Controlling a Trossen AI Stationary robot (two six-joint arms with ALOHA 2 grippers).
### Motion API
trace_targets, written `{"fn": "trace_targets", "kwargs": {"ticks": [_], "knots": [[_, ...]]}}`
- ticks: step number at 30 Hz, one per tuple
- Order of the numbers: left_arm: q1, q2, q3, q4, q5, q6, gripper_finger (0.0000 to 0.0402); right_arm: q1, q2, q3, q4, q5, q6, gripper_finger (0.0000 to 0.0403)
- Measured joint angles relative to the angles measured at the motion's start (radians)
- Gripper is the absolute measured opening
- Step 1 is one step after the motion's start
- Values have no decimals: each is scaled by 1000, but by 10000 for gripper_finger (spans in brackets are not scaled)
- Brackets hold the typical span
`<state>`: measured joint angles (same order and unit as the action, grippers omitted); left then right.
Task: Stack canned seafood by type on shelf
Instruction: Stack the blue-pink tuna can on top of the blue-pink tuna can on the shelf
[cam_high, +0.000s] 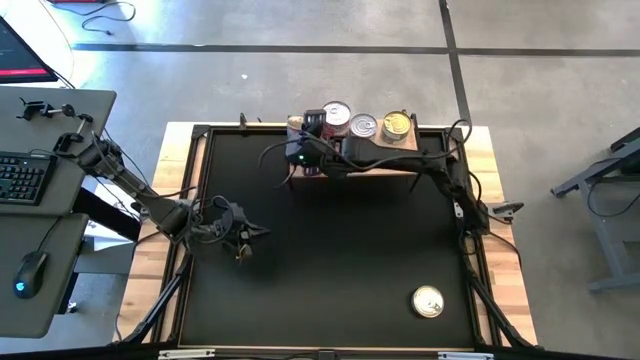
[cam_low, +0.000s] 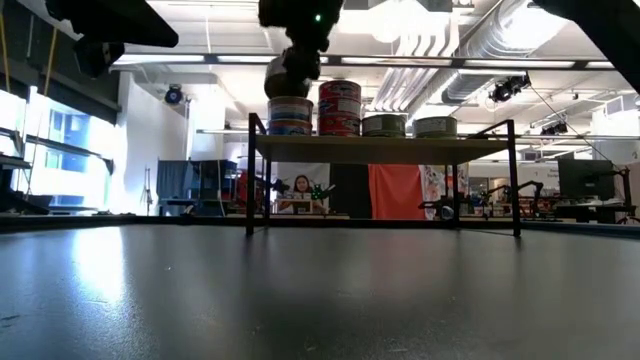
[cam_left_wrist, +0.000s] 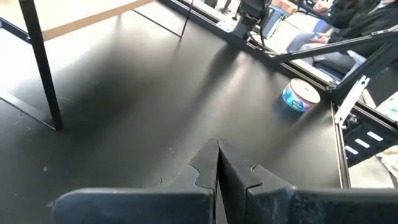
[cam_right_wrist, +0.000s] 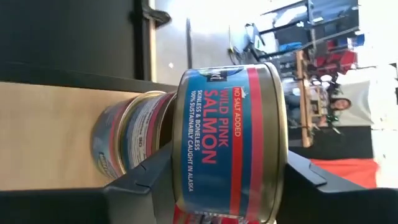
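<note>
left arm (cam_high: 150, 200) low, fingers (cam_left_wrist: 217, 171) pressed together | right arm (cam_high: 400, 158) stretched out — fingers (cam_right_wrist: 149, 171) gripping

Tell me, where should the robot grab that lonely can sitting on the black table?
Probably from straight above, pinching its round side wall. The can lies flat on the black table, shiny lid up, with nothing beside it, so fingers can drop on opposite sides. The flat lid gives nothing to squeeze. The left gripper is shut; the right gripper holds a salmon can.

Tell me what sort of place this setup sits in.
Probably a robotics lab or workshop: exposed silver ceiling ducts overhead, a bare grey concrete floor around the black mat-covered table, and a grey desk with black keyboard alongside.
</note>
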<state>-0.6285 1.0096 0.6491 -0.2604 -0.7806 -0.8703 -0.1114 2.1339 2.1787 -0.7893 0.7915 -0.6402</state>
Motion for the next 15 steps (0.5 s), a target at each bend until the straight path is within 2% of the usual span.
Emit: {"fn": "trace_targets", "kwargs": {"ticks": [8,15], "knots": [[-1,0,0,5,59,9,0,-21,29,0,38,73,-42,186],[0,0,0,1,62,37,0,1,28,7,37,117,-52,187]]}}
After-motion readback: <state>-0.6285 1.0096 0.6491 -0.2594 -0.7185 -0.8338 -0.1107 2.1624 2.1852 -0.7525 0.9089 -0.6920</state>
